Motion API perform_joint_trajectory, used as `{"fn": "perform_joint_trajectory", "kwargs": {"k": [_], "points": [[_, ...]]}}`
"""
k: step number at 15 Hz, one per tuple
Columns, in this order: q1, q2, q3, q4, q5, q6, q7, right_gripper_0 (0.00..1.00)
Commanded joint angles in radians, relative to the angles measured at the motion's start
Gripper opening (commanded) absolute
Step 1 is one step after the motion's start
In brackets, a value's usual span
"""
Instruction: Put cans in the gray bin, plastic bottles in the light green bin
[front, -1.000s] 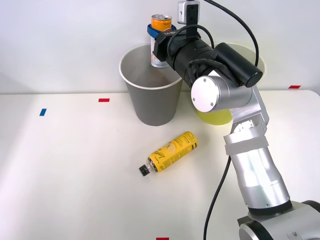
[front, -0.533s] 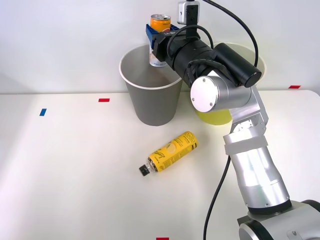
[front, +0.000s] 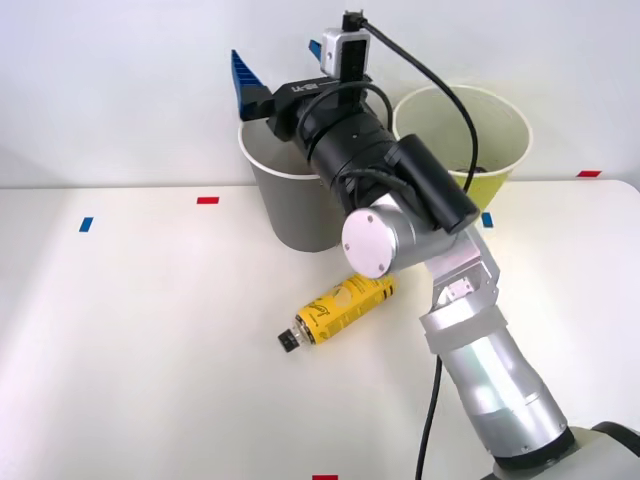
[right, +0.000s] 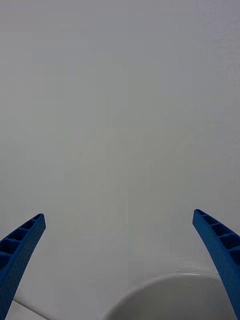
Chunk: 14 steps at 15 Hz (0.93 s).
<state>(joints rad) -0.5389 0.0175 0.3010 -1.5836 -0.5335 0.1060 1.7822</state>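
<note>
My right gripper (front: 247, 84) is open and holds nothing. It hovers just above the far left rim of the gray bin (front: 288, 214). In the right wrist view its two blue fingers (right: 20, 246) are spread wide, with the bin's white rim (right: 165, 281) curving below them against the wall. The can is hidden. The plastic bottle (front: 340, 307), yellow with a black cap, lies on its side on the table in front of the gray bin, cap pointing toward the near left. The light green bin (front: 503, 152) stands to the right of the gray bin, partly behind my arm.
The white table (front: 140, 330) carries small tape marks: blue (front: 85, 224) and red (front: 207, 200) at the left, red (front: 588, 174) at the far right, red (front: 324, 477) at the near edge. A black cable runs along my arm. A plain wall stands close behind the bins.
The gripper was shut on the can over the gray bin; now its fingers are open and the can is gone from them. The arm has swung to the left.
</note>
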Motion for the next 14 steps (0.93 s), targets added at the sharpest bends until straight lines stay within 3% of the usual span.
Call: {"fn": "perform_joint_trajectory", "kwargs": {"k": [1, 4, 7, 11, 14], "points": [[0.106, -0.004, 0.09, -0.176, -0.055, -0.029, 0.002, 1.0], [0.209, -0.108, 0.112, -0.331, -0.042, -0.029, 0.02, 1.0], [0.353, -0.218, 0.092, -0.47, -0.025, -0.029, 0.14, 1.0], [0.697, -0.338, 0.018, -0.705, -0.025, -0.029, 0.215, 1.0], [0.988, -0.378, -0.062, -0.846, -0.019, -0.037, 0.224, 1.0]]}}
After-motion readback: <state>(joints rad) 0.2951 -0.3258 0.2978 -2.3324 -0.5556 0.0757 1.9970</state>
